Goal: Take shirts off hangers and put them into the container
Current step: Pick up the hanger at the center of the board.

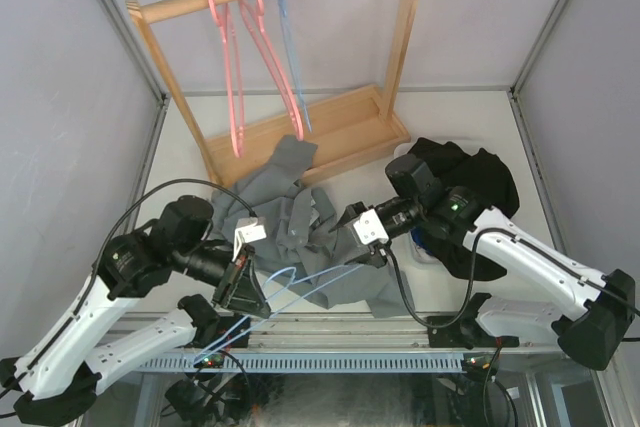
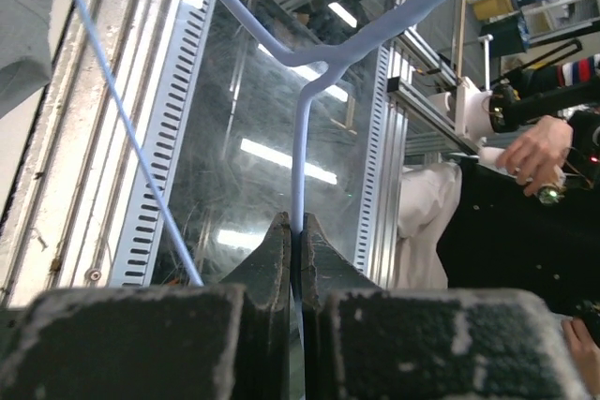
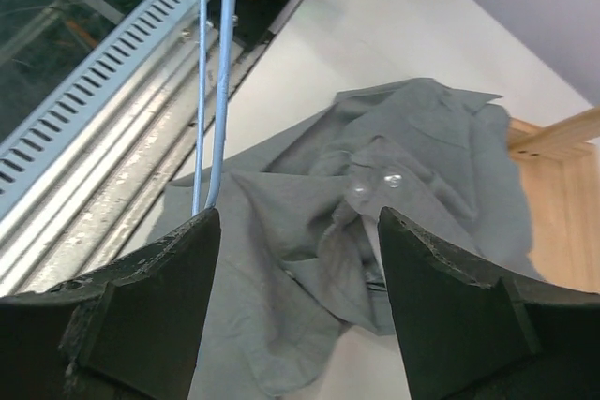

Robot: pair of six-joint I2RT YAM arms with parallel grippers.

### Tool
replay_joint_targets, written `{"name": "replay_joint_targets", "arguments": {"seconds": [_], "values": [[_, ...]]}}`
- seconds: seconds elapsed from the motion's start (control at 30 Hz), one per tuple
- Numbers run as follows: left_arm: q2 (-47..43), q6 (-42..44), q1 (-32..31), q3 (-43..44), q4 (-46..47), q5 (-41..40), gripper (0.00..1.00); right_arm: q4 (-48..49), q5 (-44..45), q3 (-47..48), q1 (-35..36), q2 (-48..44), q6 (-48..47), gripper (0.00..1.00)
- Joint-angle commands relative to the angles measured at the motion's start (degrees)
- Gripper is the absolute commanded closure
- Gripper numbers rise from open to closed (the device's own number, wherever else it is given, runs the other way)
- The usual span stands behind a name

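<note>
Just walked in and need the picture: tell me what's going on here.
The left gripper is shut on a slim light-blue wire hanger, which reaches to the right gripper above a crumpled grey cloth shirt on the table. The right gripper hangs open well above that shirt. A black cloth shirt is heaped to the right. Two bare pink plastic hangers and one light-blue one hang on the wooden rack.

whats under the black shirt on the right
Only parts of the container's white rim show past the black shirt, plus a scrap of blue cloth at the shirt's near edge. The rest of the container and its contents are covered.
</note>
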Motion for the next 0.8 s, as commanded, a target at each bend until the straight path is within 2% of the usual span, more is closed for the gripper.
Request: {"name": "replay_joint_targets", "arguments": {"seconds": [0.0, 0.1, 0.27, 0.33, 0.47, 0.6, 0.77], "values": [[0.07, 3.58, -0.24, 5.09, 0.77, -5.76, 1.00, -5.39, -6.21, 1.65, 1.12, 0.94, 1.02, 0.32], [0.63, 4.60, -0.20, 4.54, -1.31, -8.99, 1.00, -1.08, -7.90, 1.61, 1.14, 0.20, 9.17, 0.32], [1.87, 5.38, -0.20, 3.55, -2.99, -12.05, 1.00, 9.10, -4.91, 1.63, 0.56, -2.43, 27.54, 0.33], [2.11, 5.41, -0.20, 3.51, -2.98, -12.81, 1.00, 10.17, -5.51, 1.63, -0.18, -3.16, 30.48, 0.32], [2.26, 5.40, -0.20, 4.19, -2.07, -10.74, 1.00, 5.14, -1.43, 1.25, 1.15, -2.59, 22.93, 0.30], [2.70, 6.14, -0.24, 4.82, -2.03, -8.10, 1.00, 5.61, 1.62, 1.18, 1.99, 0.05, 21.61, 0.28], [1.98, 5.56, -0.26, 6.01, -0.90, -8.86, 1.00, 4.37, 2.49, 1.21, 4.42, 3.86, 18.04, 0.27]]}}
